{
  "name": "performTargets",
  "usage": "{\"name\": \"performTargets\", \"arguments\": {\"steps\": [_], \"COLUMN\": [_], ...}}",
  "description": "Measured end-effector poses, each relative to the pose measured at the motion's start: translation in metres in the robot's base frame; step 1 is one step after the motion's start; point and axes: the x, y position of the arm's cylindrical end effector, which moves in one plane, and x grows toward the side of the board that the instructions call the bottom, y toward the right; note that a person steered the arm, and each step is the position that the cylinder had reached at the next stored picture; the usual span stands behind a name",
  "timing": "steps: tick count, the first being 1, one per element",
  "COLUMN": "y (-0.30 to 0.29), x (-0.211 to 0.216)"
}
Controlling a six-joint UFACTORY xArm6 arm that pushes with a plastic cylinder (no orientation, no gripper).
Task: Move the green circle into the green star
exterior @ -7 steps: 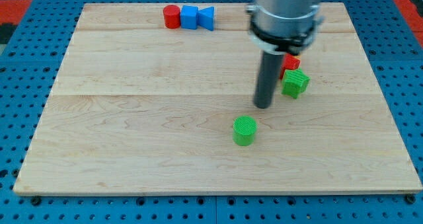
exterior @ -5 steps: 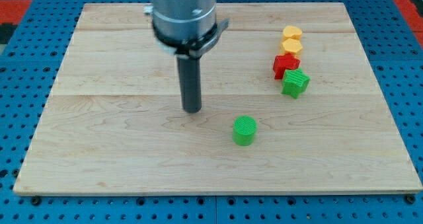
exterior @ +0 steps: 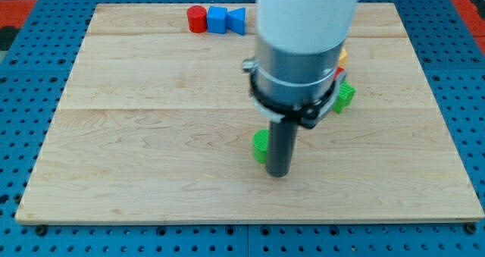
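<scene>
Pale wooden board [exterior: 151, 136] on a blue pegboard is what you see. Your arm carries no gripper, only a dark rod; my tip [exterior: 280, 173] rests on the board, touching the green circle [exterior: 260, 145], which peeks out at the rod's left. Up right, the green star [exterior: 345, 95] shows partly behind the arm. A red cylinder [exterior: 197, 19], blue cube [exterior: 217, 19] and blue triangle [exterior: 237, 20] line the top edge.

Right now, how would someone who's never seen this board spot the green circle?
Start at the wooden board and find the dark rod coming down near its middle. My tip rests a little below the view's middle, and the green circle peeks out just to the view's left of the rod. It sits alone; the green star lies farther right, beside other blocks.
</scene>
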Motion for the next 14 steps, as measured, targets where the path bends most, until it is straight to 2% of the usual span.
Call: {"name": "performTargets", "arguments": {"steps": [1,3,4,5,6,8,9,10,12,13,14], "y": [-0.028,0.060,0.042,-0.005,-0.029,0.060,0.004,-0.013,0.072,0.090,0.064], "x": [-0.030,-0.055,-0.014,-0.024,-0.057,-0.066,-0.074,-0.094,-0.101,-0.100,-0.098]}}
